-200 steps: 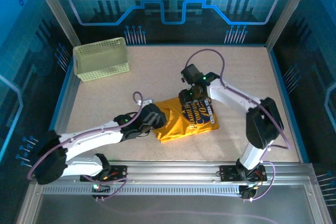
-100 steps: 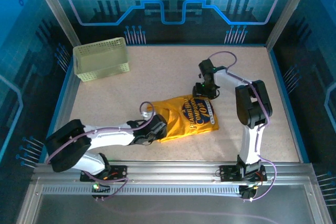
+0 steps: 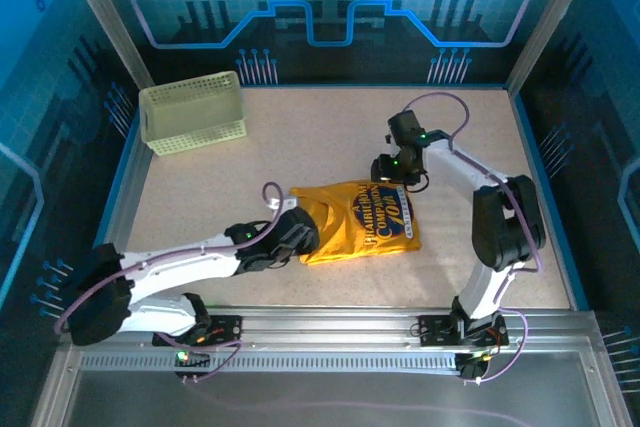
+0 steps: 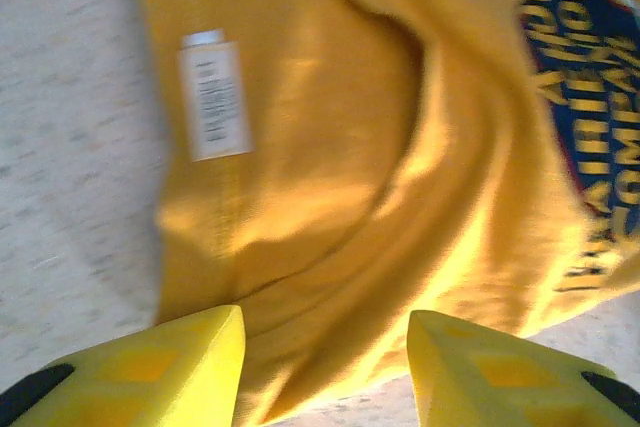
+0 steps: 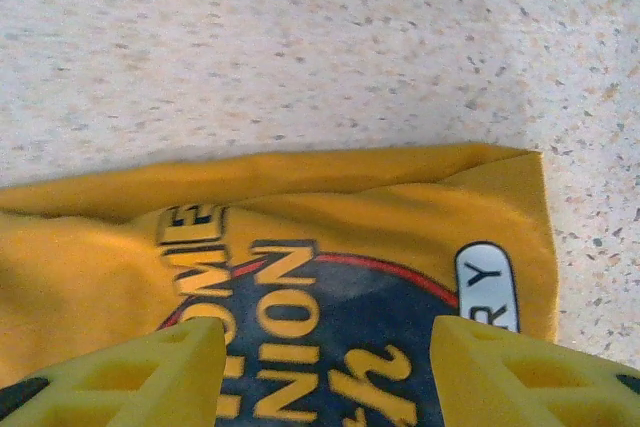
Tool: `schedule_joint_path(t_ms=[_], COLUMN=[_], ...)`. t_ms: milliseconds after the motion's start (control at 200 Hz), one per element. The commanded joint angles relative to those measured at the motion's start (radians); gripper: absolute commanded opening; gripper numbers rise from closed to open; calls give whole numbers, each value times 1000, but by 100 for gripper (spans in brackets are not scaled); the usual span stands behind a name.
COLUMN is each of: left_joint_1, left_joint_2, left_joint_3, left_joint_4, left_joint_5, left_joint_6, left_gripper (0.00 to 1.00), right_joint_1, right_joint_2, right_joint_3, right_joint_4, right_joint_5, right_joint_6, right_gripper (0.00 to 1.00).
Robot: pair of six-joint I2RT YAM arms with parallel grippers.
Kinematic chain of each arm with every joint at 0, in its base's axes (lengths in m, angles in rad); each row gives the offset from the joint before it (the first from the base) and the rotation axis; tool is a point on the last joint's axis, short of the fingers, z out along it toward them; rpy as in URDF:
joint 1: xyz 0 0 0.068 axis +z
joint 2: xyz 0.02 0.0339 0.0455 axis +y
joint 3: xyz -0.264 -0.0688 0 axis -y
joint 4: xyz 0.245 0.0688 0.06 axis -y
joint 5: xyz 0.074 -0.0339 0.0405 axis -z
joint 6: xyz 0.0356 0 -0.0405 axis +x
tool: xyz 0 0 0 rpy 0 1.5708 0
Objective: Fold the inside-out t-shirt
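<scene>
Speckled worktop (image 3: 200,177). Yellow t-shirt (image 3: 360,227) mid frame, looks soft, light, floppy. Both empty: left tool (image 4: 325,332) apart, right tool (image 5: 328,332) apart. Best grab edge corners.

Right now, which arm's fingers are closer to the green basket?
Left. The left fingers are at the t-shirt's left end, diagonally in front of the basket. The right fingers are over its far edge, farther to the right.
</scene>
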Motion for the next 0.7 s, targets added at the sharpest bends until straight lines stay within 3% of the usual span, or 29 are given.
schedule_joint_path(t_ms=[0,120,245,480,690], left_joint_1=[-44,-57,-69,-71,-64], left_joint_2=[102,200,241,150,60], left_joint_3=[73,90,53,-127,-105], left_joint_4=[9,75,70,25,-27], left_joint_5=[14,96,111,75,14], left_joint_6=[67,66,24,-75,-14], left_gripper=[47,46,44,45,48], right_joint_1=[14,22,15,-73,-76], right_joint_2=[-18,9,42,75,-54], right_joint_3=[-53,-71,-77,-128,-150], right_joint_4=[27,69,68,62,59], right_joint_5=[-7,-95,-59,15,14], right_joint_6=[-19,-19,14,74,2], right_gripper=[58,58,58,57,59])
